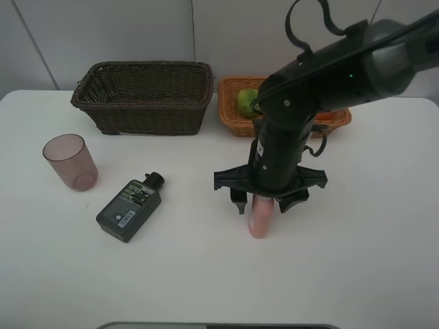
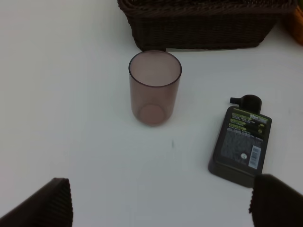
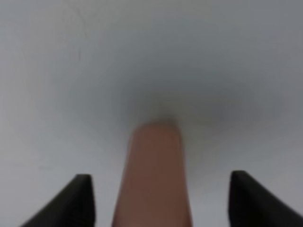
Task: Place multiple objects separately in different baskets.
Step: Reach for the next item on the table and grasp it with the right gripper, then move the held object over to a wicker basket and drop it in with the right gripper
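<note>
**Spotter:** While your left fingers (image 2: 279,201) hang spread and empty above the white desk (image 1: 206,288), your right gripper (image 1: 264,205) straddles the pink plastic bottle (image 1: 259,222) lying near the desk's middle, its fingers half open, a gap showing on each side.

**Operator:** How should I close?

**Spotter:** Keep the bottle centred between them, close evenly so it doesn't roll, and lift straight up before you swing toward a basket.

**Operator:** And the containers?

**Spotter:** Left to right: the translucent purplish plastic cup (image 1: 68,161) stands upright and empty. The dark brown woven wicker basket (image 1: 144,113) shows nothing inside, though its near wall hides some floor. The shallower orange-tan wicker basket (image 1: 233,125) holds a green round fruit (image 1: 245,101); your arm hides the rest.
</note>
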